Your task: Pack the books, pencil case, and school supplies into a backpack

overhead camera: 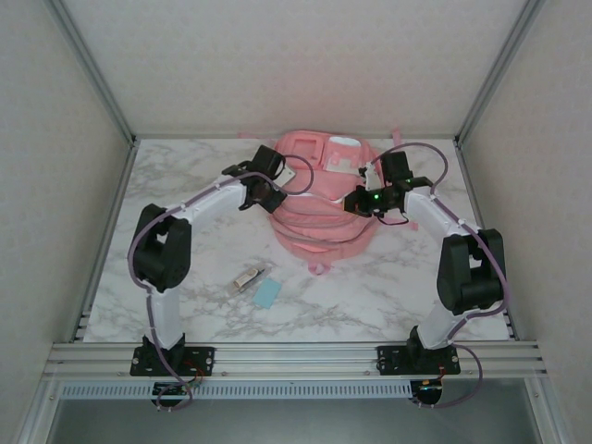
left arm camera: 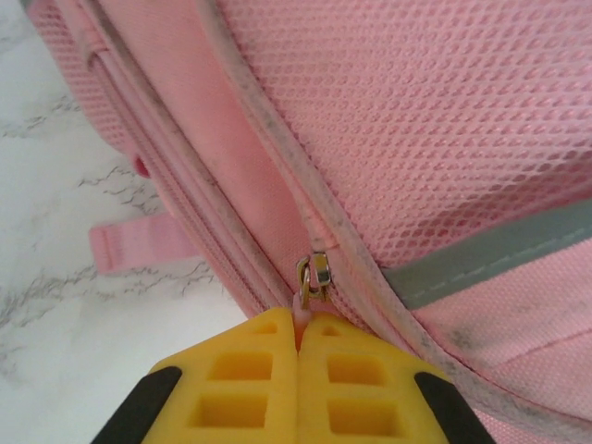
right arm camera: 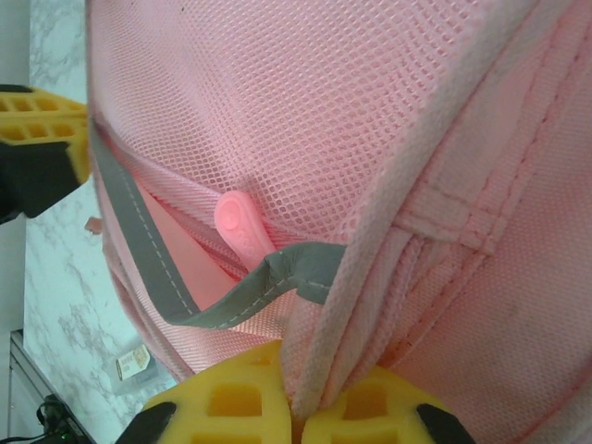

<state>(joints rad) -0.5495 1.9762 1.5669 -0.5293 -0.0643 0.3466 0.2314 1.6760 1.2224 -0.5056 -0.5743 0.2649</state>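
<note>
The pink backpack (overhead camera: 319,208) lies in the middle of the marble table. My left gripper (overhead camera: 268,196) is at its left side, its yellow fingers (left arm camera: 231,388) shut on the pink zipper pull below the metal slider (left arm camera: 316,275). At the right side my right gripper (overhead camera: 363,201) is shut on a fold of the backpack's pale trim (right arm camera: 370,305). Another pink zipper pull (right arm camera: 239,222) lies by a grey strip. Two school supplies lie loose on the table: a light-blue block (overhead camera: 267,294) and a silvery stubby item (overhead camera: 247,277). The books and pencil case are out of view.
The table (overhead camera: 185,185) is boxed in by white walls and metal posts, with an aluminium rail (overhead camera: 296,356) along the near edge. A pink strap (left arm camera: 139,245) trails onto the marble left of the backpack. Open marble lies at the front between the arm bases.
</note>
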